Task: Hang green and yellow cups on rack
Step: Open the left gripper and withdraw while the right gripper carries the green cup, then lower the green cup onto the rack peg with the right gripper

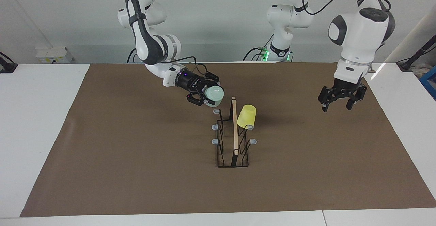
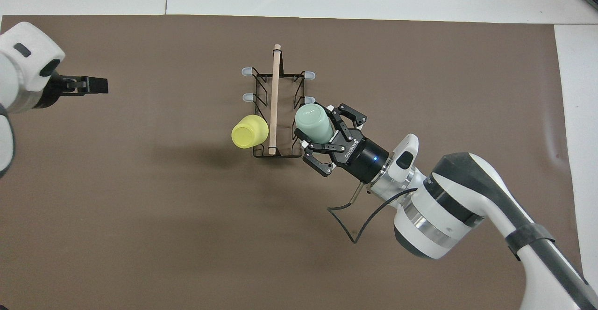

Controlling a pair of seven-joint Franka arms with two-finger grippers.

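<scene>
Holding: green cup [image 1: 214, 94], clamped upside down in my right gripper [image 1: 205, 95] over the rack's [image 1: 233, 140] end nearest me. Yellow cup [image 1: 246, 116]: upside down on a rack peg. My left gripper [image 1: 341, 100]: fingers wide, empty, above the brown mat [image 1: 136, 157].

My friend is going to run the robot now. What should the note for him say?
Right gripper: shut on the green cup, held up in the air beside the rack at its end nearest the robots, by the pegs on the right arm's side.
Left gripper: open, empty, over the mat toward the left arm's end of the table.
Done: yellow cup hangs upside down on a peg on the left arm's side.
Left: put the green cup on a peg and let go.
</scene>
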